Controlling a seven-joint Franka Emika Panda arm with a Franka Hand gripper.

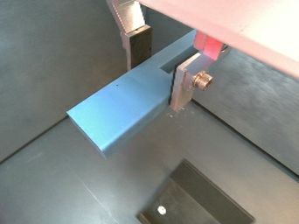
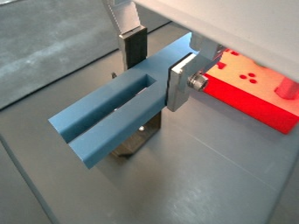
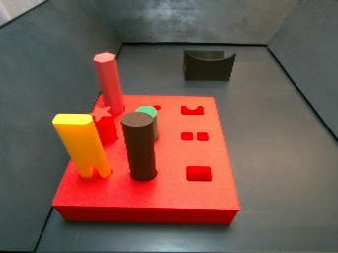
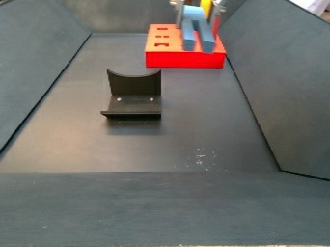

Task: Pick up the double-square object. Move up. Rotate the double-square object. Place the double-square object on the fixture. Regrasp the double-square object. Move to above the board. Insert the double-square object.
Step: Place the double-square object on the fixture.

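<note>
My gripper (image 1: 158, 80) is shut on the slate-blue double-square object (image 1: 117, 114), one silver finger on each flat side, near the middle. The long peg sticks out sideways from the jaws; its slot between the two prongs shows in a wrist view (image 2: 100, 122). In a side view the gripper (image 4: 206, 8) holds the peg (image 4: 194, 34) in the air, seen in front of the red board (image 4: 180, 60). The board also shows in a wrist view (image 2: 251, 87). The dark fixture (image 4: 131, 94) stands on the floor, nearer than the board, and shows below the peg (image 2: 131, 144). The gripper is out of the other side view.
On the board (image 3: 199, 198) stand a yellow two-legged peg (image 3: 82, 143), a dark brown cylinder (image 3: 137, 146) and a red hexagonal peg (image 3: 109, 84). The pair of small square holes (image 3: 193, 124) is open. The fixture (image 3: 209, 64) stands behind the board. Grey walls enclose the floor.
</note>
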